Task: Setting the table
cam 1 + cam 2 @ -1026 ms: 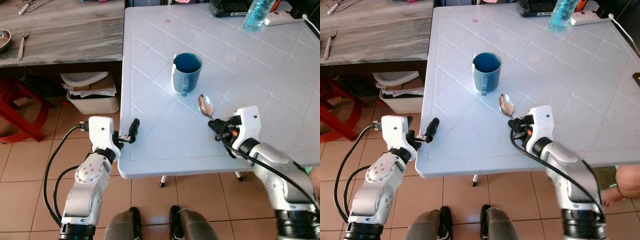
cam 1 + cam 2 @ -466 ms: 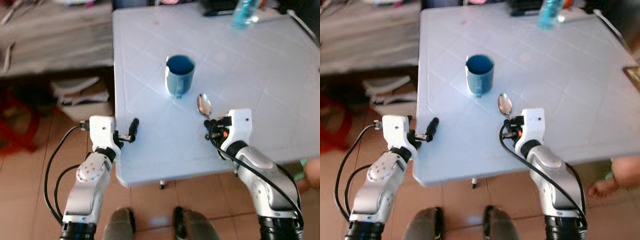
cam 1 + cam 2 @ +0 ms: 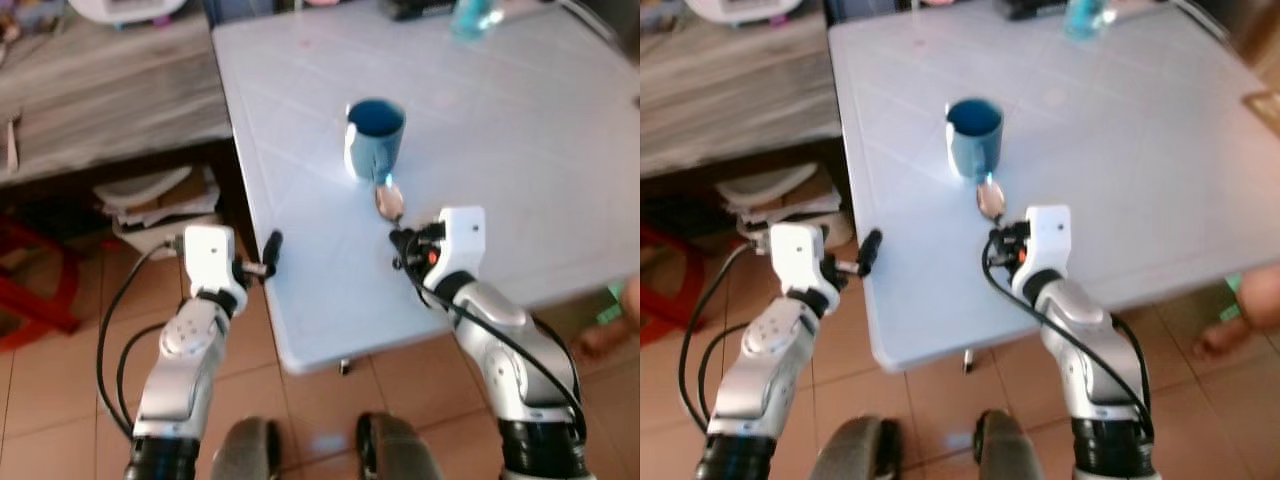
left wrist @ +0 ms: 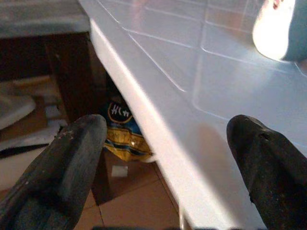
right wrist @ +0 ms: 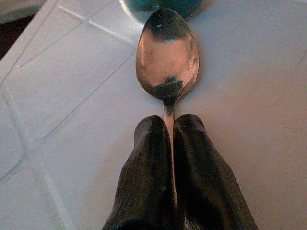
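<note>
A blue mug (image 3: 375, 138) stands on the white plastic table (image 3: 520, 150). Just in front of it is a metal spoon (image 3: 388, 200), its bowl (image 5: 167, 57) tip close to the mug's base (image 5: 158, 4). My right gripper (image 5: 169, 127) is shut on the spoon's handle, low over the table near its front edge (image 3: 403, 243). My left gripper (image 3: 268, 252) hovers at the table's left edge. It is open, and the table rim (image 4: 158, 124) runs between its fingers (image 4: 62, 163).
A grey wooden table (image 3: 100, 90) stands to the left, with a white bin of papers (image 3: 150, 195) under it and a red stool (image 3: 30, 300) beside. A water bottle (image 3: 472, 14) stands at the table's far side. A person's foot (image 3: 1220, 340) is at the right.
The camera has shifted and the picture is blurred. My right gripper has carried the spoon closer to the mug. The left arm keeps its pose at the table edge.
</note>
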{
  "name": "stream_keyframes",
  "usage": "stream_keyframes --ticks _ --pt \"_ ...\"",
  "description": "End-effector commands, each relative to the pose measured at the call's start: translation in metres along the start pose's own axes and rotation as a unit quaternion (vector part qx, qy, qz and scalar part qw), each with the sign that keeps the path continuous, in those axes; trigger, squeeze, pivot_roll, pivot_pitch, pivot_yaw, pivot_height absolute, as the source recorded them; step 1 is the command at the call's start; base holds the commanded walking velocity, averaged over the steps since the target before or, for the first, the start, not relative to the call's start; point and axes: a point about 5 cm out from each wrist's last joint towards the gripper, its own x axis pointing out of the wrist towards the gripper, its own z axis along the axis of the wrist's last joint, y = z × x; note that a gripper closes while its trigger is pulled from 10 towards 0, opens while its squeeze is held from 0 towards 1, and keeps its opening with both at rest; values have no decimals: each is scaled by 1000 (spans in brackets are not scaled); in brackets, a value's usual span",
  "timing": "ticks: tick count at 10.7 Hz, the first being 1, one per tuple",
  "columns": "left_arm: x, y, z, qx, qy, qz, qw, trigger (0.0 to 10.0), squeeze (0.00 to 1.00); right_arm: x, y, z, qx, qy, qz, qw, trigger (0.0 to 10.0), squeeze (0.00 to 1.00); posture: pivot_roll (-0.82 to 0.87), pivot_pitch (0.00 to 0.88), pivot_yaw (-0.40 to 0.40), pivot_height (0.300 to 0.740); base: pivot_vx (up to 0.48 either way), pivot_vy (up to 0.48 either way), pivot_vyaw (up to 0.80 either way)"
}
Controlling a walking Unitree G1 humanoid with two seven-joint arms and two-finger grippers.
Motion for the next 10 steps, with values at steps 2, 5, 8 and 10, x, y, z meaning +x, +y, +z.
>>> stream_keyframes --ticks 2,5,8,10 --pt "-5 7 -5 2 10 9 1000 10000 0 1 14 -36 26 81 24 996 0 0 -59 207 50 740 0 300 0" --pt "-3 7 -5 4 12 9 1000 10000 0 3 17 -39 30 85 24 996 0 0 -61 207 52 740 0 320 0" --pt "0 9 -5 11 10 21 1000 10000 0 8 21 -9 -36 -28 19 999 0 0 -63 203 47 740 0 480 0" --pt "3 9 -2 6 -5 35 999 10000 0 9 14 2 -25 -70 -3 997 0 0 -65 195 44 740 0 471 0"
